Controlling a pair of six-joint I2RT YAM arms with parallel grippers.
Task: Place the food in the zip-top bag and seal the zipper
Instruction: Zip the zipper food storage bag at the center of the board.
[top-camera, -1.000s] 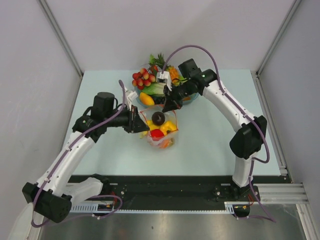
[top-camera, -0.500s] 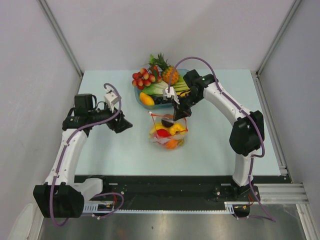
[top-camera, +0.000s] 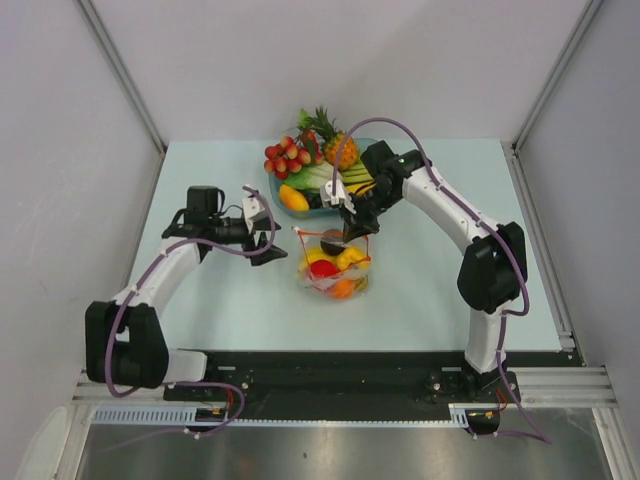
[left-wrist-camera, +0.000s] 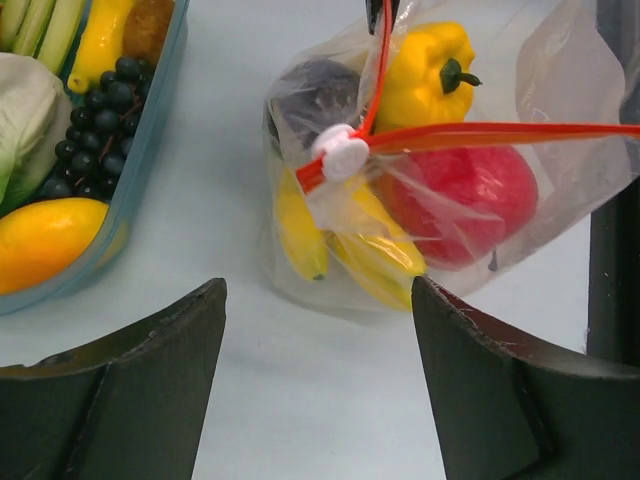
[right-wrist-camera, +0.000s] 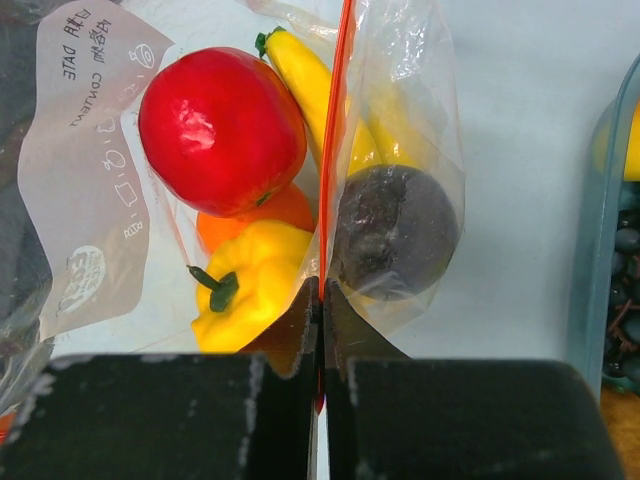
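The zip-top bag (top-camera: 336, 266) stands on the table, holding a red apple (right-wrist-camera: 222, 130), a yellow banana bunch (left-wrist-camera: 375, 255), an orange (right-wrist-camera: 262, 222), a yellow pepper (right-wrist-camera: 250, 282) and a dark round fruit (right-wrist-camera: 395, 232). Its red-orange zipper (left-wrist-camera: 500, 133) carries a white slider (left-wrist-camera: 340, 155). My right gripper (right-wrist-camera: 321, 290) is shut on the zipper strip at the bag's far end, also seen from above (top-camera: 352, 232). My left gripper (left-wrist-camera: 318, 290) hangs open just left of the bag, touching nothing; in the top view it sits beside the bag (top-camera: 272, 250).
A blue-tinted fruit tray (left-wrist-camera: 150, 150) stands behind the bag with grapes (left-wrist-camera: 95, 115), a mango (left-wrist-camera: 45, 240), a pineapple (top-camera: 340, 148) and red berries (top-camera: 285, 157). The tray's wall (right-wrist-camera: 600, 250) is close to my right gripper. Grey walls enclose the table.
My left gripper opened, let go of the bag's left edge and drew back left, then came partway back. The right gripper carried the bag slightly right and nearer.
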